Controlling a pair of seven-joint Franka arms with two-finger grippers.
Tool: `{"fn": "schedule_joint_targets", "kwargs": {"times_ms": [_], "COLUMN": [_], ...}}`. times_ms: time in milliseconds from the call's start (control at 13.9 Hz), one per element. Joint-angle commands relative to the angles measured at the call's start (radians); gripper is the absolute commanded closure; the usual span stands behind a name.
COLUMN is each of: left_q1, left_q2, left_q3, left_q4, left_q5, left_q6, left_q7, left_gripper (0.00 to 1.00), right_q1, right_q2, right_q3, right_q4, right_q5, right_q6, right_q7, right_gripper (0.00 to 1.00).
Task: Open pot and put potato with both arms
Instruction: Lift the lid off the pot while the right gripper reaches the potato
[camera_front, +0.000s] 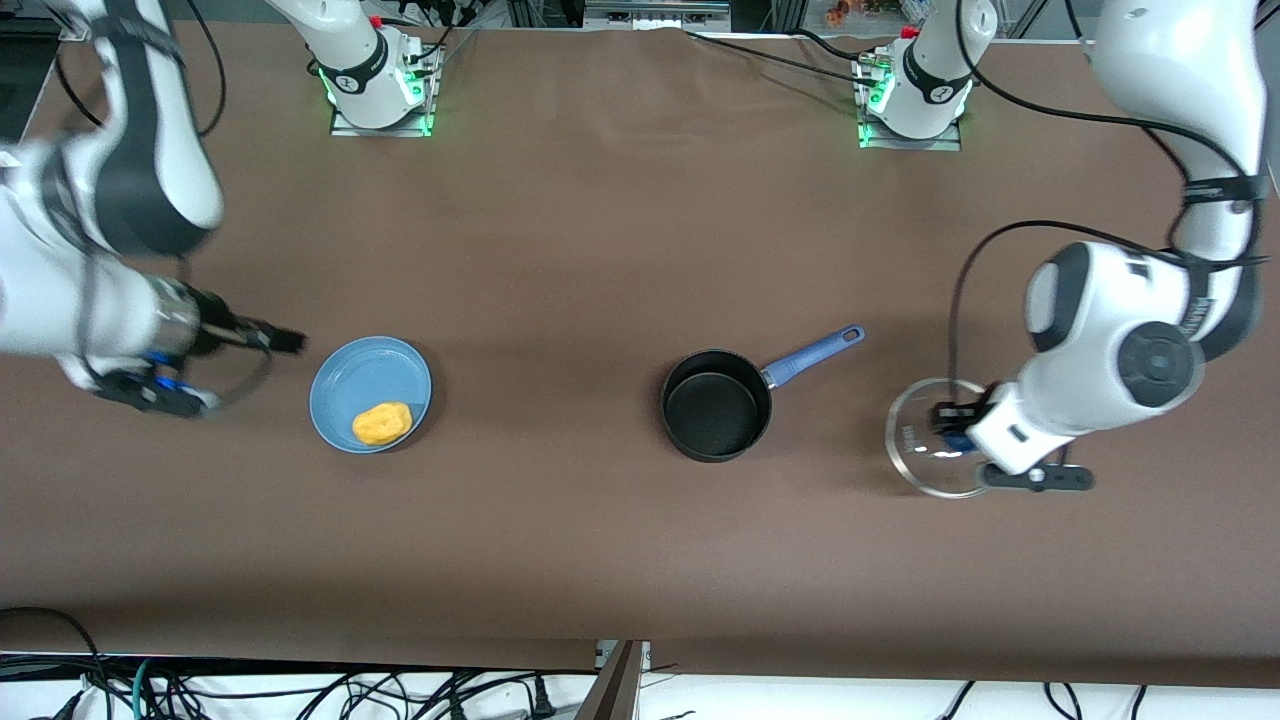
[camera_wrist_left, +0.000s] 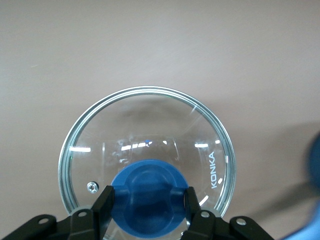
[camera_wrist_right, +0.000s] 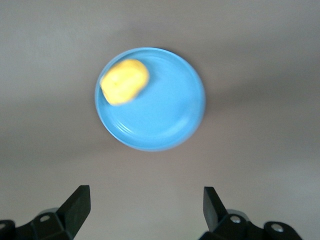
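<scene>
The pot (camera_front: 716, 404) stood uncovered mid-surface, its handle pointing toward the left arm's end. The left claw (camera_wrist_left: 148, 201) gripped the blue knob (camera_wrist_left: 148, 187) of the glass lid (camera_front: 925, 440), which hung well above the surface near the left arm's end, well apart from the pot. The potato (camera_front: 382, 423) lay on the plate (camera_front: 370, 393), on the part nearest the front camera. The right claw (camera_front: 285, 341), spread wide and empty, hung beside the plate toward the right arm's end. For a clean pick it probably needed to centre over the potato, straddle its narrower width, and descend without scraping the plate rim, while the left arm kept the lid clear.
</scene>
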Motion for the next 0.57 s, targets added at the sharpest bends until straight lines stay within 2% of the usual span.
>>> {"fn": "schedule_joint_targets", "kwargs": {"times_ms": [0, 287, 503], "left_q1": [0.01, 0.036, 0.046], "left_q2": [-0.072, -0.095, -0.093], "left_q3": [0.086, 0.18, 0.208], "left_q4": [-0.153, -0.337, -0.405], "left_q5": [-0.026, -0.112, -0.135], "left_q6": [0.08, 0.252, 0.343], "left_q7": [0.217, 0.385, 0.452], "left_gripper": [0.52, 0.52, 0.52], "right_q1": [0.058, 0.079, 0.07], "right_q2": [0.128, 0.212, 0.229], "right_q3": [0.0, -0.007, -0.011], "right_q4": [0.039, -0.004, -0.027], "right_q5": [0.035, 0.012, 0.012], "right_q6": [0.132, 0.298, 0.315], "right_q7": [0.2, 0.207, 0.198], "right_gripper": [0.0, 0.0, 0.0]}}
